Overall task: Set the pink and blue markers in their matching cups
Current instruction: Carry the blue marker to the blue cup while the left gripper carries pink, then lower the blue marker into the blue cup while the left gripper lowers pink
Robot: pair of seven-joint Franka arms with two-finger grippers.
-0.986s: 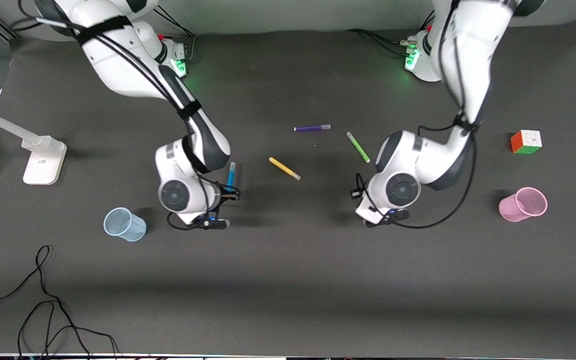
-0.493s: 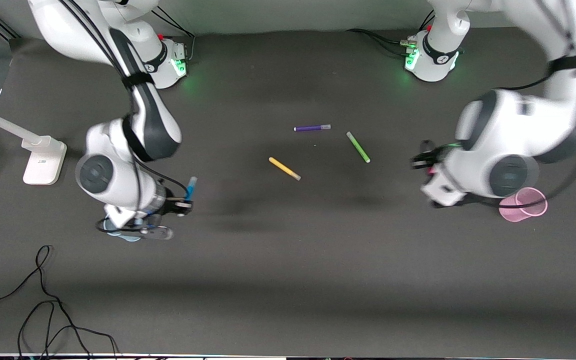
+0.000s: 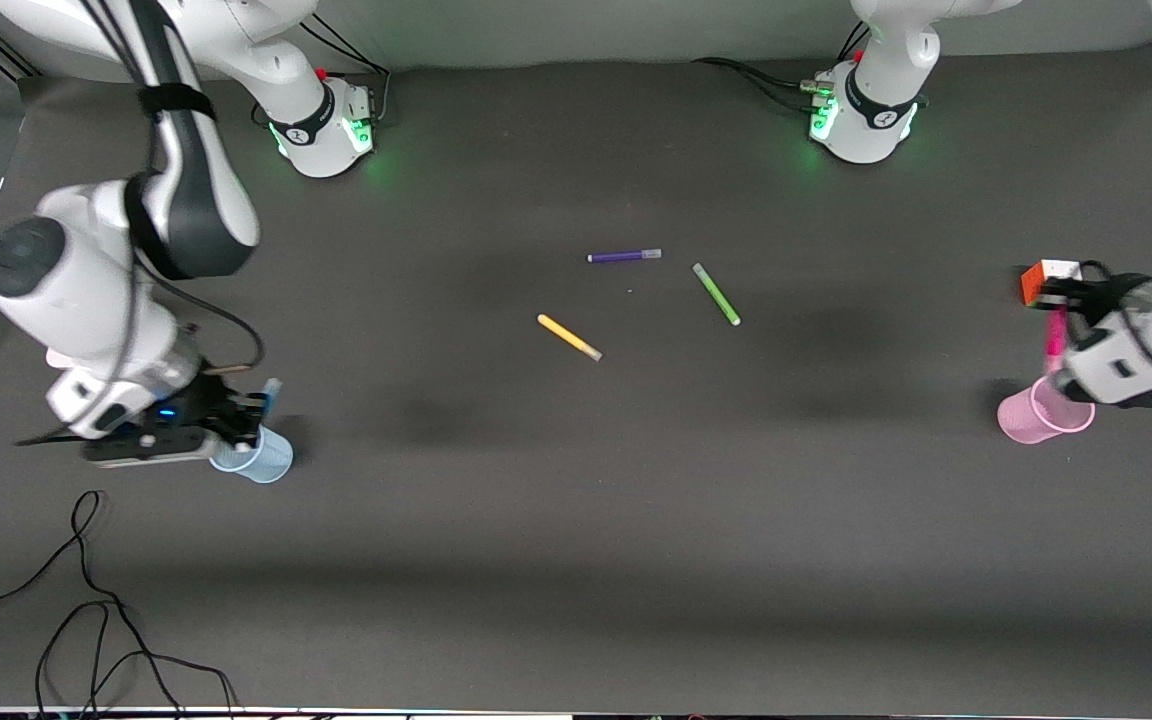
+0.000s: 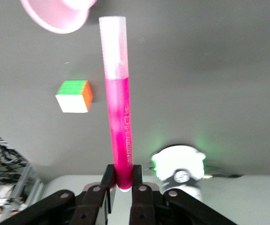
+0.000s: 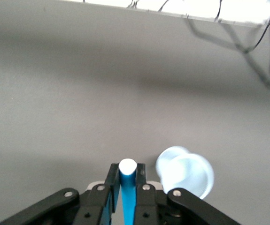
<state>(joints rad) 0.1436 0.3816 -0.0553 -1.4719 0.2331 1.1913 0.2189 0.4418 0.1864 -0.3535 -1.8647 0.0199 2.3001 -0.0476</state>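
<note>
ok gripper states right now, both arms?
Left gripper: shut on the pink marker, above the pink cup.
Right gripper: shut on the blue marker, above the blue cup.

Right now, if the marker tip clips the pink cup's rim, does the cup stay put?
Probably not. The pink cup looks thin, translucent and empty, so likely light. It is narrower at its base than at its rim, so apt to tip or slide. The pink marker in the left gripper looks stiff.

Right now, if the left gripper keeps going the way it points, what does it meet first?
Probably the table: the left gripper holds the pink marker, whose tip sits beside the pink cup, not over it.
</note>
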